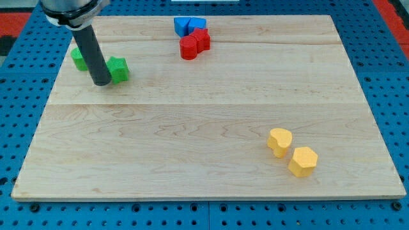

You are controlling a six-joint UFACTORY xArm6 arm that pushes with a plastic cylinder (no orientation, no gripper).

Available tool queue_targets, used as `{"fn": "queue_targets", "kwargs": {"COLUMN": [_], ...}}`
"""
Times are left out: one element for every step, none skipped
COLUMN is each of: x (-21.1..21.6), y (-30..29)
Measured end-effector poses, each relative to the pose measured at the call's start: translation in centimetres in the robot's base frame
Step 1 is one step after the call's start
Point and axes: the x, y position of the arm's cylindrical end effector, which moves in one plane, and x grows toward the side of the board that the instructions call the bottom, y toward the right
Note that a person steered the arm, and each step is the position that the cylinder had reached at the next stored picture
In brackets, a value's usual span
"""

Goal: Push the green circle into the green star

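1 upright rod, no pincer in view, my tip point(101, 84) between green circle point(78, 59) and green star point(118, 68)

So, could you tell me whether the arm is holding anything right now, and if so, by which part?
Nothing is held; I have only a rod. My tip rests on the board between the green circle and the green star, close beside the star.

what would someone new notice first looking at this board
The dark rod at the view's top left: my tip sits between two green blocks, the green circle behind it and the green star to its right. Next, the red and blue cluster at top centre, and two yellow blocks at bottom right.
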Motion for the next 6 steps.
{"fn": "queue_targets", "kwargs": {"x": [-1.0,-4.8,-7.7,-2.5,1.5,1.5], "y": [2.8,3.7,5.5,5.2,2.3,-4.6]}}
